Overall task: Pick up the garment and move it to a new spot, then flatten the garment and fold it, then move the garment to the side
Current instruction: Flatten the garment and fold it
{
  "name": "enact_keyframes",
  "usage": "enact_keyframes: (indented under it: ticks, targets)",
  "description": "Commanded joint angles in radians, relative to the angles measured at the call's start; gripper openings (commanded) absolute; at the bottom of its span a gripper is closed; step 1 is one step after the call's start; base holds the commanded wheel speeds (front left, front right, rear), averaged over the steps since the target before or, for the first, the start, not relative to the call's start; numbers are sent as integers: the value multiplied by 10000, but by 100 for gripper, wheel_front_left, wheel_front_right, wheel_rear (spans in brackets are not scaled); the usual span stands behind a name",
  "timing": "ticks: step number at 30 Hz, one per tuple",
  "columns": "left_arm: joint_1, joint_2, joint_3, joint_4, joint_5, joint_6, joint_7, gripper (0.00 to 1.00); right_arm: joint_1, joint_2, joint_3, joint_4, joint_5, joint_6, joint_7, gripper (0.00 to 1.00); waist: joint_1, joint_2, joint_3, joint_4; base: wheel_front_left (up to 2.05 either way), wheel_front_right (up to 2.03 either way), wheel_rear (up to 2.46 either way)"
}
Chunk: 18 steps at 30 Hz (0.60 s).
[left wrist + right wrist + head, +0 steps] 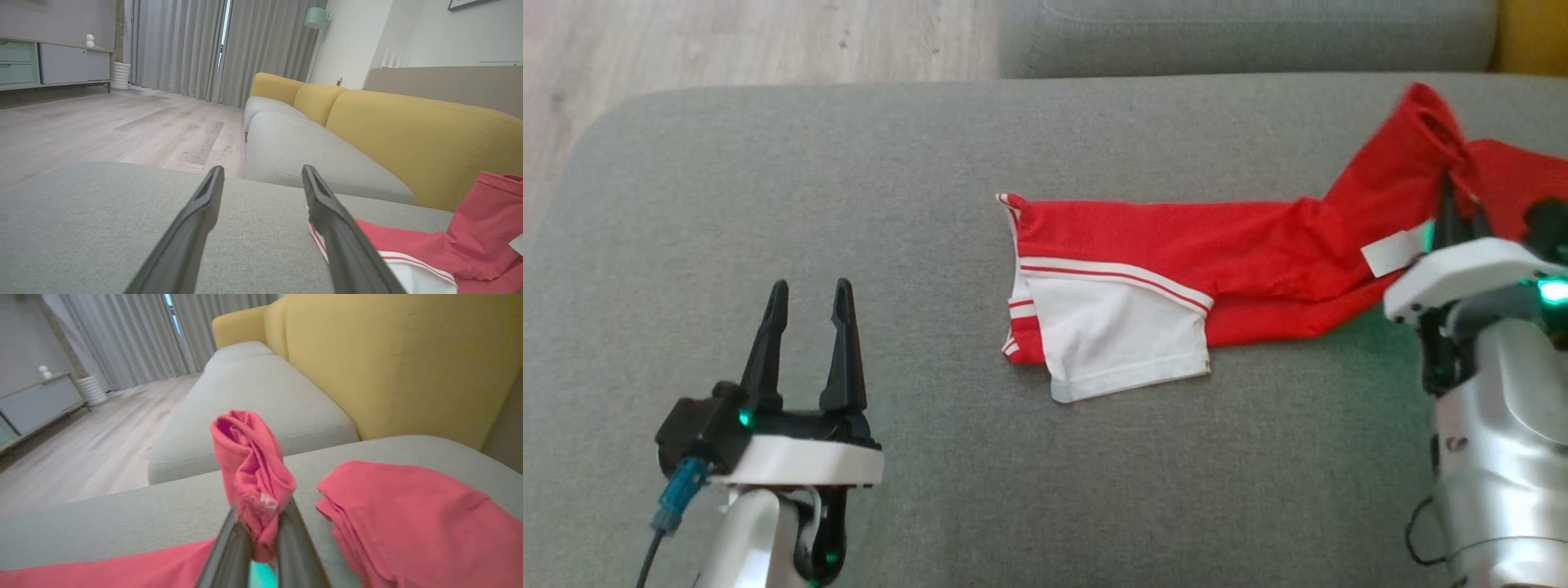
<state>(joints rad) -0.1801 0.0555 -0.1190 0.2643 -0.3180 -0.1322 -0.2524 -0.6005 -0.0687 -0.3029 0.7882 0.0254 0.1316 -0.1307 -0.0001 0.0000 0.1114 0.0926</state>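
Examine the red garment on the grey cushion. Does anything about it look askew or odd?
Yes. The garment is bunched at its right end and lifted off the cushion, pinched in the right gripper. The rest lies stretched and rumpled, not flat.

Left end effector (pixel 811 286) black, white plate (pixel 800 464), blue connector (pixel 682 488); silver forearms (pixel 1499 457).
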Motion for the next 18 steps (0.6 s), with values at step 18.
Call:
enact_keyframes:
  ticks: [18]
  targets:
    - [66, 90, 150, -108, 44, 16, -93, 100, 317, 184, 6570, -850, 4645, -9, 314, 0, 1, 0, -425, 1346, 0, 0, 0]
